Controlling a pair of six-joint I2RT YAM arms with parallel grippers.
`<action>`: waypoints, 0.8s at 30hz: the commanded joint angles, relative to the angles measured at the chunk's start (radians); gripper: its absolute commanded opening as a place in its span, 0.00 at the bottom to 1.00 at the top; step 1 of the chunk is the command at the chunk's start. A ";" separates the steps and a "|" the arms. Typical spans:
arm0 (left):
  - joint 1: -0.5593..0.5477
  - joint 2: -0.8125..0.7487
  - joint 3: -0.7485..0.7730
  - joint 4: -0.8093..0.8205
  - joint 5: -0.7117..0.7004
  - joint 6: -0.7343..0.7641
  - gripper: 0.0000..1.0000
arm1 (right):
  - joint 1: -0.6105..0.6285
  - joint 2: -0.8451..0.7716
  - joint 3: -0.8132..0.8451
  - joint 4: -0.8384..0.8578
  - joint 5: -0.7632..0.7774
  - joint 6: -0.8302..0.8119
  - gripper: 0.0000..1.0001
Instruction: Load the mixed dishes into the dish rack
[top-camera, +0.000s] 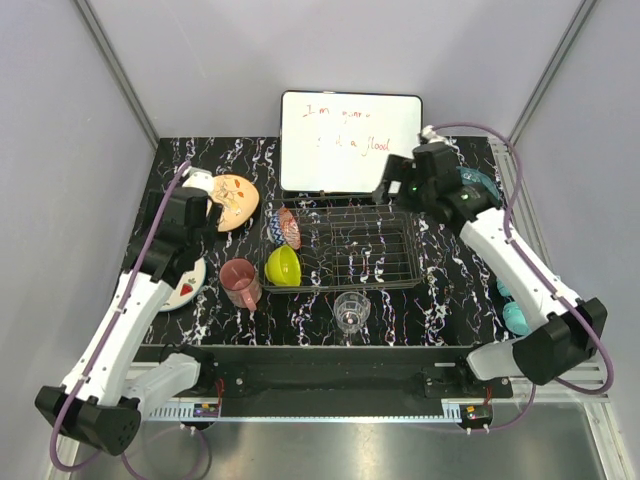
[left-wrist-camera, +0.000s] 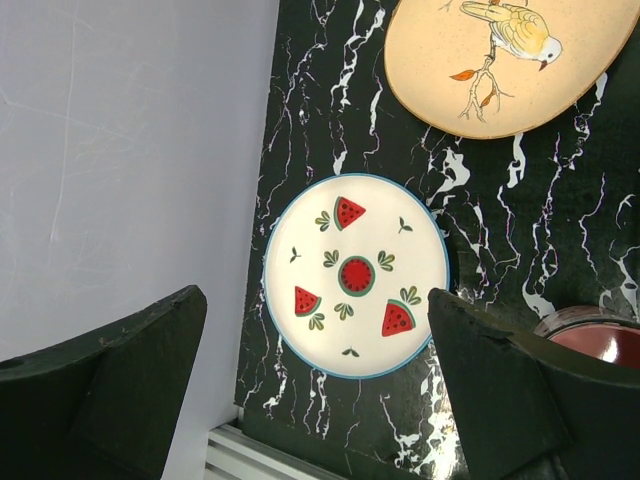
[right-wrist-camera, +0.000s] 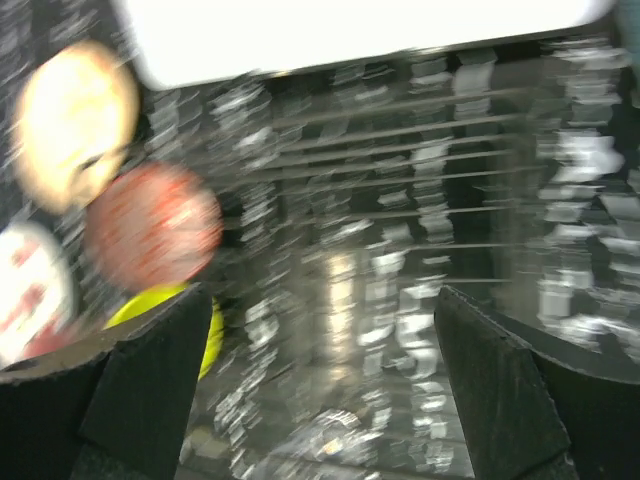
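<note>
As rack (top-camera: 370, 250) sits, long axis L-R (flat).

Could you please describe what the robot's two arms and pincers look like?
The left arm and right arm have white tubular links with black joint housings; a purple cable loops along each. A green light glows on the right wrist. The left pincer and right pincer each have two broad, dark, wedge-shaped fingers.

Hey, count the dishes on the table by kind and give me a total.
Plates: 3, the peach plate, the white plate with red slices and a teal plate partly behind the right pincer.
Bowls: 2, red patterned bowl and lime-green bowl, both at the dish rack's left end.
Mugs: 1, the pink mug.
Glasses: 1, the clear glass.
Total: 7, leaving out the teal items at the right edge, kind unclear.
</note>
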 joint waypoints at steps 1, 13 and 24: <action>0.004 0.082 0.019 0.074 -0.004 0.005 0.99 | -0.174 0.026 -0.029 -0.142 0.196 0.003 1.00; 0.005 0.137 0.122 0.073 0.072 -0.011 0.98 | -0.635 0.089 -0.233 0.020 0.005 0.388 0.97; 0.007 0.096 0.077 0.091 0.068 0.011 0.99 | -0.688 0.245 -0.333 0.263 -0.058 0.532 0.92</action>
